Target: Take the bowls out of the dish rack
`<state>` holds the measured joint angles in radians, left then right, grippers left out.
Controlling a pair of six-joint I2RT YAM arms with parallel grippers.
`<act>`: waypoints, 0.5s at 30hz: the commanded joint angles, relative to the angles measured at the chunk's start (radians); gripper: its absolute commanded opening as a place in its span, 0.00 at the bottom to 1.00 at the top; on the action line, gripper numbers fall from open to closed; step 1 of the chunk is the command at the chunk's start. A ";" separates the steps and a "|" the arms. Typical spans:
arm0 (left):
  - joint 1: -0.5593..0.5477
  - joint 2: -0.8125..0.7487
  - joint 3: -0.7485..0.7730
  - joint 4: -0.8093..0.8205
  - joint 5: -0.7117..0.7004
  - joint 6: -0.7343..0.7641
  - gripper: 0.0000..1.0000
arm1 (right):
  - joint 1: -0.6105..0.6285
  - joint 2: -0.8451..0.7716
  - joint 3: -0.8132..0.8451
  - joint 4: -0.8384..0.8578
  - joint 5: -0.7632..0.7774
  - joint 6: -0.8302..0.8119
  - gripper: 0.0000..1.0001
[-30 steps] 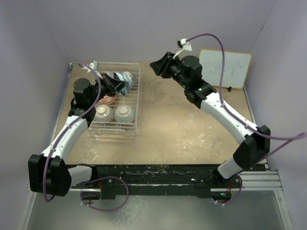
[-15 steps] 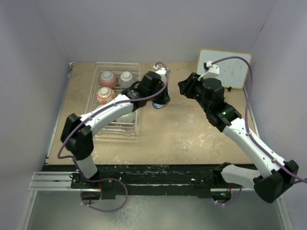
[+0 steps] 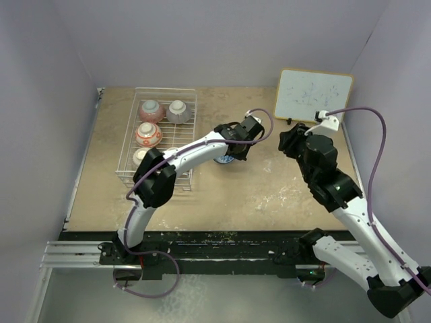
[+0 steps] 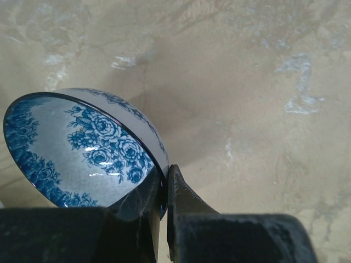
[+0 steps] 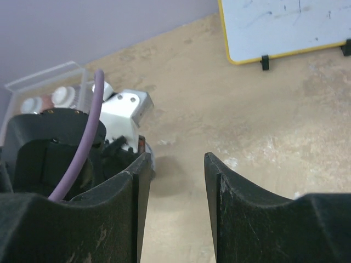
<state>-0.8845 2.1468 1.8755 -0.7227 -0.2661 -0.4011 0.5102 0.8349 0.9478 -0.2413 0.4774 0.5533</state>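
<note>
**Blue bowl** [image 4: 88,148]: outside the dish rack [image 3: 166,89], just beside the rack's 3 o'clock side. It is steeply tilted and low over the table [image 3: 269,195]; whether it touches the table cannot be told.

**Left gripper** [image 4: 164,181]: pinched on the bowl's rim only.

**Right gripper** [image 5: 173,181]: spread and empty, near the bowl's 3 o'clock.

**Hazards**
- The left forearm crosses the rack's near-right corner, so a low retreat could snag wire.
- The rim pinch on glazed ceramic may let the bowl swivel or slip.
- Released at this tilt, it would likely rock or roll.
- The right gripper could clip the left wrist.

**Room**
- Bare table is widest at the bowl's 5 to 6 o'clock.
- The rack wall stands at 9 o'clock.
- Open ground lies at 12 o'clock.
- The whiteboard [image 3: 315,95] is at 1 o'clock, well apart.

**In rack**
- pale bowl [image 3: 140,157]
- red-orange bowl [image 3: 148,134]
- pink bowl [image 3: 151,110]
- grey bowl [image 3: 178,111]
</note>
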 commanded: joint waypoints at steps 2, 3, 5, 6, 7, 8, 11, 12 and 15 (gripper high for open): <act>-0.035 0.058 0.120 -0.108 -0.193 0.103 0.00 | 0.000 0.008 -0.035 -0.004 0.015 -0.009 0.46; -0.036 0.066 0.117 -0.114 -0.191 0.117 0.00 | -0.001 0.007 -0.040 0.001 0.008 -0.011 0.46; -0.036 0.070 0.112 -0.125 -0.188 0.135 0.00 | 0.000 0.008 -0.042 0.007 0.001 -0.018 0.46; -0.036 0.071 0.112 -0.132 -0.180 0.146 0.00 | 0.000 0.011 -0.038 0.005 0.000 -0.021 0.46; -0.036 0.073 0.114 -0.140 -0.165 0.154 0.00 | 0.000 0.011 -0.036 0.003 0.001 -0.022 0.46; -0.035 0.076 0.119 -0.152 -0.157 0.158 0.00 | 0.000 0.012 -0.035 0.002 0.001 -0.025 0.46; -0.035 0.088 0.139 -0.204 -0.146 0.172 0.00 | -0.001 0.010 -0.035 0.001 -0.004 -0.030 0.47; -0.035 0.095 0.146 -0.225 -0.147 0.177 0.02 | 0.000 0.010 -0.036 0.000 -0.005 -0.030 0.47; -0.036 0.115 0.166 -0.271 -0.137 0.197 0.07 | 0.000 0.012 -0.042 0.000 -0.011 -0.028 0.47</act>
<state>-0.9215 2.2620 1.9701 -0.9230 -0.3824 -0.2634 0.5098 0.8562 0.9024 -0.2619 0.4763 0.5385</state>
